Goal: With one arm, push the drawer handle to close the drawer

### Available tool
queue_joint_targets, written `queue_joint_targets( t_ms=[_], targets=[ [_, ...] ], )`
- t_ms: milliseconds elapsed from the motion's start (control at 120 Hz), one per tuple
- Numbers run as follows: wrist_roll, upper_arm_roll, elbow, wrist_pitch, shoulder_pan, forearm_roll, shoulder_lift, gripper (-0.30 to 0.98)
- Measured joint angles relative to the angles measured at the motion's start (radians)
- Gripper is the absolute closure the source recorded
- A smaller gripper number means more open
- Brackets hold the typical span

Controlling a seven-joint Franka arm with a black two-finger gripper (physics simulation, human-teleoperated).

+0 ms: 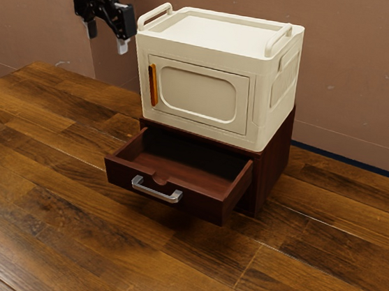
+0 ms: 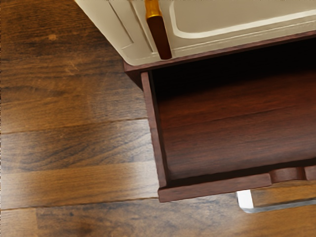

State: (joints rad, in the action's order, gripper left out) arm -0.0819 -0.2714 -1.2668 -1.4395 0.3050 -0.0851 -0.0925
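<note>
The brown plank-wood counter carries a boxy cream cabinet, door shut, atop a dark-red wooden case. The case's drawer juts out, open. The black two-finger tool, released, hangs near the cabinet. A silver bar handle fronts the drawer.

From where I'm standing, the wooden tabletop lies open in front of the pulled-out drawer, so a hand could come at the metal handle from there or from above. Straight behind the drawer front, the cream cabinet blocks the way, sitting on the dark red box, its orange handle and raised top rails possible snags.
</note>
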Motion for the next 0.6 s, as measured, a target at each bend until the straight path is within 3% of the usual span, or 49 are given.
queue_joint_targets(
  t_ms=[142,383,458,600],
  targets=[
    [-0.001,0.002,-0.035,-0.008,-0.005,-0.001,0.018,0.00],
    [0.025,-0.001,-0.677,-0.114,-0.007,0.016,0.369,0.02],
    [0.056,0.002,-0.851,-0.218,-0.009,0.034,0.414,0.17],
    [0.118,0.017,-0.983,-0.393,-0.006,0.043,0.408,0.51]
  ],
)
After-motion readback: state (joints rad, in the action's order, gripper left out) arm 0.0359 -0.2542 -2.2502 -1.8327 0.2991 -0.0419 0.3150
